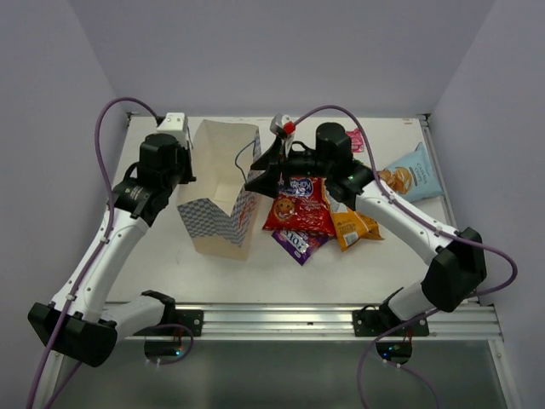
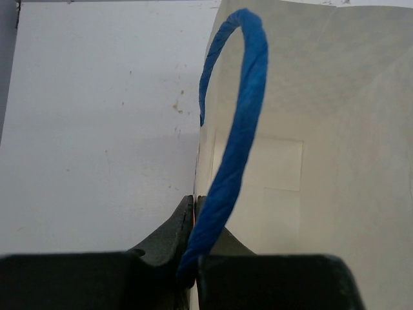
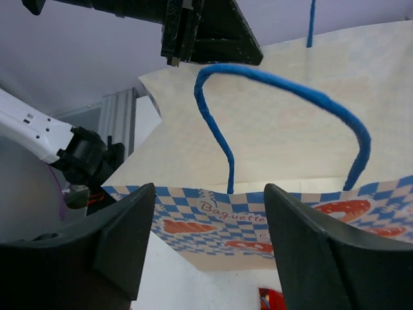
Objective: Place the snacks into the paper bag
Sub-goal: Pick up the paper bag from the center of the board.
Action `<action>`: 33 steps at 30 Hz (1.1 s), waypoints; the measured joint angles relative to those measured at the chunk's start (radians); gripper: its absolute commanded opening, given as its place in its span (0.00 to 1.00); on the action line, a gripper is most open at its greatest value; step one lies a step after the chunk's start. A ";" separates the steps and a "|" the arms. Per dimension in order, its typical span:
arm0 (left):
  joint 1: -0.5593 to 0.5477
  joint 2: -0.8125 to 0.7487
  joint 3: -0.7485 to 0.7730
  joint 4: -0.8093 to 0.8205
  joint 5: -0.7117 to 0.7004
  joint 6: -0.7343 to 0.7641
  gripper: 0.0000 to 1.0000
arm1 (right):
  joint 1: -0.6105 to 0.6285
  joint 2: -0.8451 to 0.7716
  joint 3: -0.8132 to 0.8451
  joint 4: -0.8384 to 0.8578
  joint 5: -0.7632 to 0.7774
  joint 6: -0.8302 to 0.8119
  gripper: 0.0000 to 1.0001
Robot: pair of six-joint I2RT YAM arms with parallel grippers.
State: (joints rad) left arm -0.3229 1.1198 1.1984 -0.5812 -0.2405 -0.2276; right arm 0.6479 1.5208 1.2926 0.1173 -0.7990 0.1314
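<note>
Snacks [image 1: 300, 209] lie heaped mid-table just right of the paper bag [image 1: 223, 204], which stands upright, long axis vertical, mouth facing up. The left gripper [image 2: 192, 258] is clenched on the bag's rim beside a blue handle [image 2: 235, 123] — the right gripper [image 3: 210, 252] hangs released at the opposite wall.

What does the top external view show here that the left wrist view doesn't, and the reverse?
Only the top external view shows the snacks: the red cookie bag, orange chip bag, purple pack and light-blue bag, all lying on the table outside the bag, plus the right gripper at the bag's right side. Only the left wrist view shows the left gripper shut on the bag's rim beside the blue cord handle. Both show the paper bag, open and with nothing seen inside.
</note>
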 measured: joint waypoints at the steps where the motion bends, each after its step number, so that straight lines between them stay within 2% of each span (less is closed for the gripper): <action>1: 0.000 -0.001 0.000 0.000 -0.005 0.005 0.00 | 0.000 -0.019 -0.001 -0.023 0.016 -0.011 0.79; 7: 0.000 -0.010 0.008 0.001 -0.032 0.039 0.00 | 0.000 -0.150 -0.008 -0.177 0.141 -0.047 0.91; 11: 0.000 -0.016 0.011 0.016 -0.055 0.056 0.00 | 0.000 -0.247 -0.016 -0.294 0.275 -0.052 0.98; 18: 0.000 -0.031 0.022 0.054 -0.107 0.090 0.00 | 0.000 -0.404 -0.043 -0.491 0.639 -0.016 0.99; 26: 0.000 -0.126 -0.027 0.108 -0.146 0.123 0.00 | -0.024 -0.525 -0.152 -0.633 1.077 0.141 0.99; 30: 0.000 -0.185 -0.090 0.149 -0.155 0.138 0.00 | -0.056 -0.557 -0.225 -0.668 1.170 0.220 0.99; 33: 0.000 -0.204 -0.123 0.171 -0.159 0.143 0.00 | -0.060 -0.557 -0.259 -0.682 1.168 0.227 0.99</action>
State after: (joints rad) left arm -0.3229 0.9157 1.0756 -0.4103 -0.3992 -0.0841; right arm 0.5880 0.9642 1.0340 -0.5652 0.3687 0.3584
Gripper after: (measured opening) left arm 0.029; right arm 0.986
